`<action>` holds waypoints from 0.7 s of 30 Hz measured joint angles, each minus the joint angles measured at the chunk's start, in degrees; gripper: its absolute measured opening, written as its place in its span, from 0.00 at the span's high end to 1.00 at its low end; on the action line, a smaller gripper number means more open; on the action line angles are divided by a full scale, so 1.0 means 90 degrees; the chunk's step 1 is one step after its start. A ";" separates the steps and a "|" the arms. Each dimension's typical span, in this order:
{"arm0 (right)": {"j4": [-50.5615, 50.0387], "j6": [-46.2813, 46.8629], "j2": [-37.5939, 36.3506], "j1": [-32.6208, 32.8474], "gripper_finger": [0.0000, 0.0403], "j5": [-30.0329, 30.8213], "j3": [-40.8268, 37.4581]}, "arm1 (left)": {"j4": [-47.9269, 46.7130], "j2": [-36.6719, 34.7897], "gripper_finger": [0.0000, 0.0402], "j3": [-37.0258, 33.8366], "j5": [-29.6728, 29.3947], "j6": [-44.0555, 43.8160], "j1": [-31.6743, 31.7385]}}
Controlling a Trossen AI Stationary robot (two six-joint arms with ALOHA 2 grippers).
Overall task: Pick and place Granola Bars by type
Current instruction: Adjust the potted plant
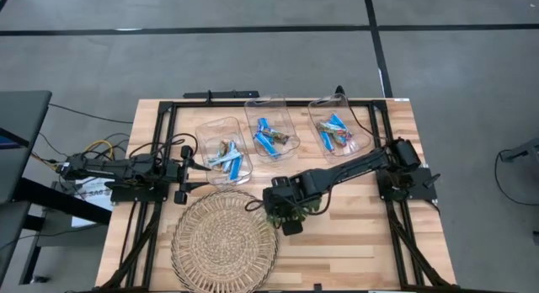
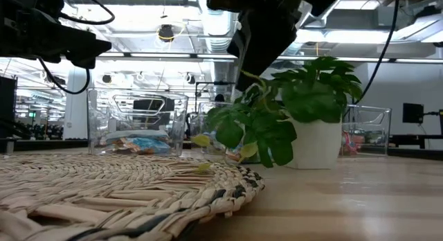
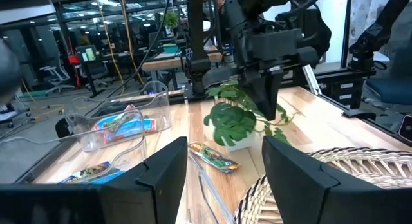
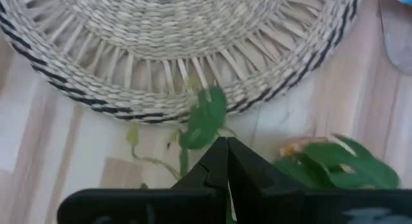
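Observation:
Granola bars in blue and tan wrappers lie in three clear bins (image 1: pixel 224 150) (image 1: pixel 271 129) (image 1: pixel 337 129) along the table's far side. One loose bar (image 3: pixel 215 158) lies on the wood beside a small leafy plant (image 3: pixel 235 121) in a white pot (image 2: pixel 315 144). My right gripper (image 4: pixel 226 143) is shut and slants down over the plant (image 1: pixel 282 215), with its tips among the leaves near the woven tray's rim. My left gripper (image 3: pixel 225 185) waits open and level at the table's left (image 1: pixel 184 179), holding nothing. My right gripper's shut fingertips (image 3: pixel 273 111) come at the plant from above, slanting down, and reach its top leaves (image 4: pixel 206 118). I cannot tell whether they touch a leaf or stem. Nothing shows between the fingers.
A round woven tray (image 1: pixel 223 238) lies at the table's near side, left of centre, right next to the plant. A black frame (image 1: pixel 168 108) runs around the table's working area. Bare wood (image 1: pixel 354 234) stretches to the right of the tray.

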 joint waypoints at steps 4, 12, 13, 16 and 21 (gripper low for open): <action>0.0093 -0.0048 -0.0002 -0.0020 1.00 -0.0005 -0.0290 | 0.0000 0.0000 0.51 0.0000 0.0001 0.0035 -0.0001; 0.0194 0.0219 -0.0001 -0.0022 1.00 -0.0027 -0.0699 | 0.0000 0.0000 0.51 0.0000 0.0000 0.0043 0.0000; 0.0165 0.0223 -0.0001 -0.0022 1.00 -0.0028 -0.0699 | 0.0000 0.0000 0.51 0.0000 0.0000 0.0053 -0.0001; 0.0080 0.0226 -0.0001 -0.0022 1.00 -0.0030 -0.0702 | 0.0000 0.0000 0.51 0.0000 0.0002 0.0006 -0.0001; -0.0385 0.0393 -0.0001 -0.0081 1.00 -0.0036 -0.0702 | 0.0000 0.0000 0.51 0.0000 0.0001 0.0063 0.0000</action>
